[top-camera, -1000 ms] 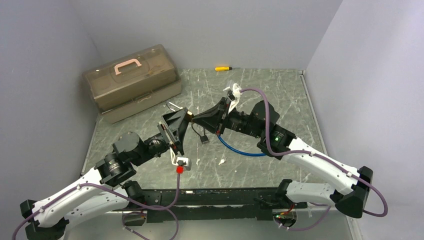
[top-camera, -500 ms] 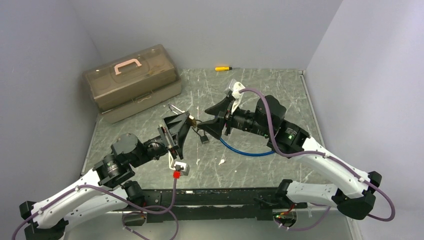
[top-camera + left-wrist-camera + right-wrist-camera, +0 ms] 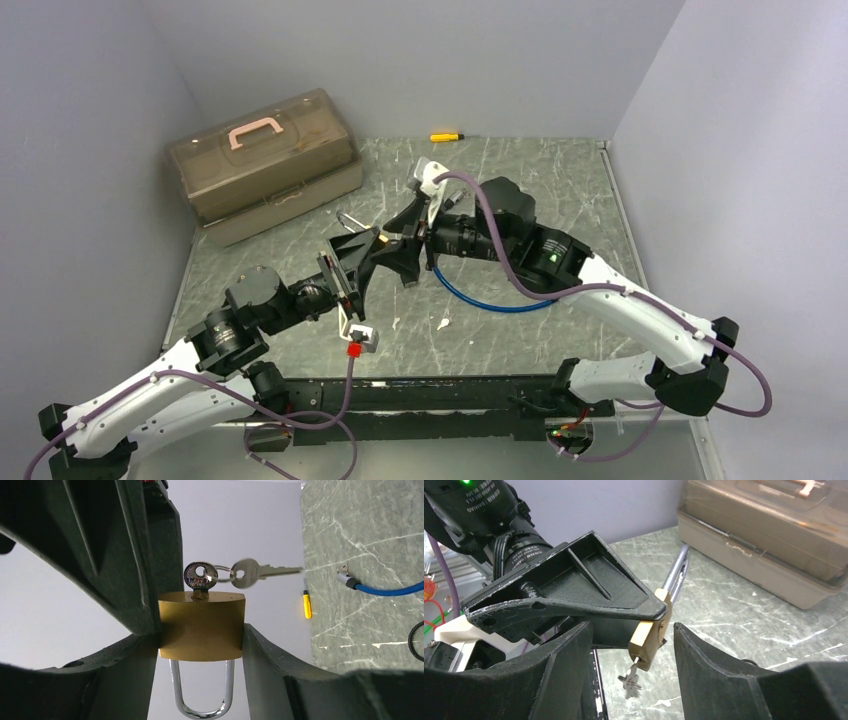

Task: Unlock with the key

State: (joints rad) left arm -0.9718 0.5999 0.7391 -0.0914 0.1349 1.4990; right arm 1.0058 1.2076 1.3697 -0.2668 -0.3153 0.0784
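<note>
Key (image 3: 200,577) sits inserted in the padlock (image 3: 201,626) clamped in your left gripper (image 3: 365,250); shackle (image 3: 201,690) looks closed. Your right gripper (image 3: 631,650) gapes empty, key just ahead: grasping and turning remain.

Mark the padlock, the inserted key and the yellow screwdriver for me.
padlock (image 3: 201,627): left wrist view, brass body.
inserted key (image 3: 199,582): left wrist view, round head.
yellow screwdriver (image 3: 307,607): left wrist view, handle.
</note>
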